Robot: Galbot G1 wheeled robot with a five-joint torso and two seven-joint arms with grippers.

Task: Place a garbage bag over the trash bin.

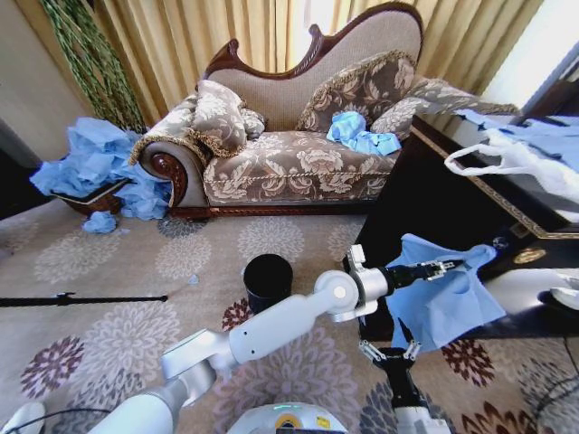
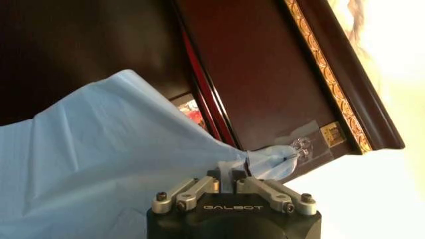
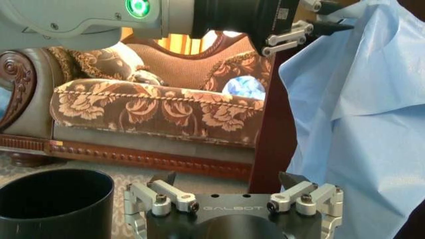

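The left gripper (image 1: 450,265) is clenched on the top edge of the thin, crinkly light-blue plastic garbage bag (image 1: 443,303), which hangs in the air against the dark wooden cabinet (image 1: 416,203). At about nine o'clock from it, the small black cylindrical trash bin (image 1: 268,282) stands upright on the floral carpet (image 1: 118,307) (nothing visible inside). The right gripper (image 1: 388,352), jaws spread and holding nothing, waits beneath the bag.

You can read "GALBOT" on the black body of the left gripper (image 2: 247,162), just behind its fingers. The same "GALBOT" stands on the right gripper (image 3: 227,180) body, between its two finger mounts. Nothing else is legible.
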